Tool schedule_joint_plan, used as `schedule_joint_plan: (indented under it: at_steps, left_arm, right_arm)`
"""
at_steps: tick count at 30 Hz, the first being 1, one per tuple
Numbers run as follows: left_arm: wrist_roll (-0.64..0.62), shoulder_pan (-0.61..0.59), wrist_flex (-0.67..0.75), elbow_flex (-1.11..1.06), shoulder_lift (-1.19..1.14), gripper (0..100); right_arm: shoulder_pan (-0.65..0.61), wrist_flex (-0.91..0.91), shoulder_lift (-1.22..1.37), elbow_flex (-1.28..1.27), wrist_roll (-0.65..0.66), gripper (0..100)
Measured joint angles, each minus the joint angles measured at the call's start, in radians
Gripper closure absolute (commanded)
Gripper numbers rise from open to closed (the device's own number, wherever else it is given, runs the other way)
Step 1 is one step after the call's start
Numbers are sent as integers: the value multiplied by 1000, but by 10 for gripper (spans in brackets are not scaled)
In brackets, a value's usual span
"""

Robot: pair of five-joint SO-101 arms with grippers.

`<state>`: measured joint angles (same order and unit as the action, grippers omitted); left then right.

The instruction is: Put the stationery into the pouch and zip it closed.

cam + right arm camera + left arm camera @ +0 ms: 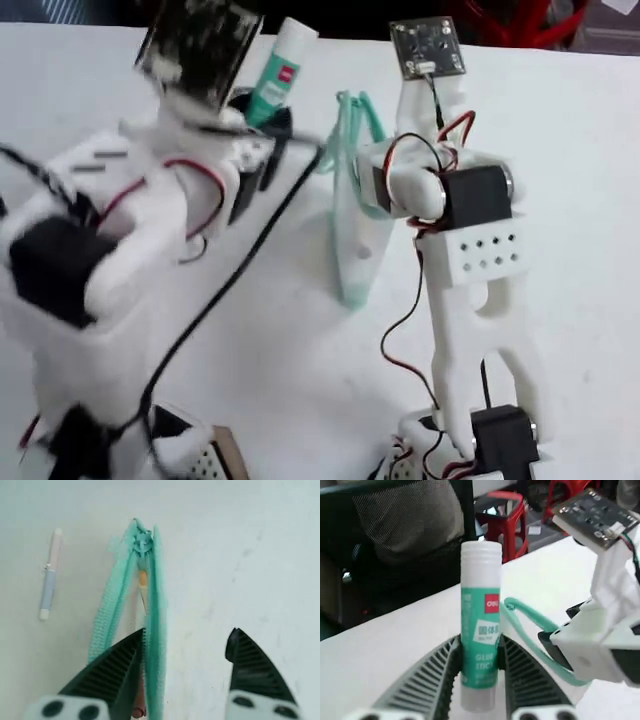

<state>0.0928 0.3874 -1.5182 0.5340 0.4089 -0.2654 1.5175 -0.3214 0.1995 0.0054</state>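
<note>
High view: left gripper [262, 125] has the glue stick [282, 62] raised and tilted, near one end of the pouch [352, 240]. The pouch stands on edge on the table [570, 150], with the right arm [470, 250] alongside it.

Left wrist view: fingers [451, 665] are clamped on the stick's lower half. The pouch's teal rim lies just beyond.

Right wrist view: right gripper [189, 632] jaws are apart, one finger touching the pouch's mouth edge, the other over bare table. Zip is open, slider [142, 542] at the far end, thin orange item [143, 580] inside. Pen [49, 580] lies on the table beside the pouch, apart.

Step, by my read: loading, glue stick up next. The mouth looks narrow, so the next move likely needs the stick lined up along the slit before release. Pen and zipping are not yet done.
</note>
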Motion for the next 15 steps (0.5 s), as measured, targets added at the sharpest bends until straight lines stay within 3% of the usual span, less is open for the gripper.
schedule_joint_plan:
  at_steps: [4, 11, 15]
  left_arm:
    - [-51, 29, 333, -384, 196, 978]
    - [-110, 71, 1073, -1142, 408, 979]
    - [-117, 117, 1361, -1378, 423, 979]
  right_arm:
    - [-2, 26, -63, 69, 0, 786]
    - [-2, 26, -132, 72, 0, 798]
    - [-2, 26, -150, 68, 0, 798]
